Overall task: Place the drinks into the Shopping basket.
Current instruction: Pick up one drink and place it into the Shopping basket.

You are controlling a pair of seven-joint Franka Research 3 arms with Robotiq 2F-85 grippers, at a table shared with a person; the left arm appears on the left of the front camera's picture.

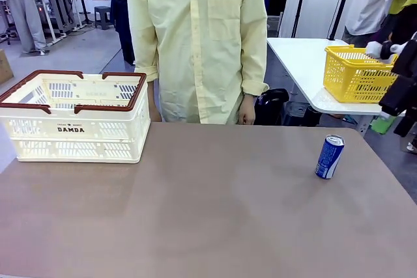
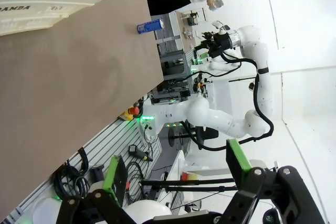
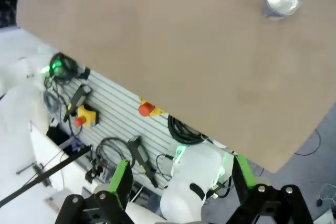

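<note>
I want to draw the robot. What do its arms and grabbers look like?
The right arm is white, built from rounded tubes with chunky joints, and a black cable loops along it. The left gripper and the right gripper are both black, each with two straight fingers tipped with bright green pads.

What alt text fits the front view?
A blue drink can stands on the right of a brown table; a cream slotted basket with brown rim sits at its left. A person in a pale yellow shirt stands behind.
</note>
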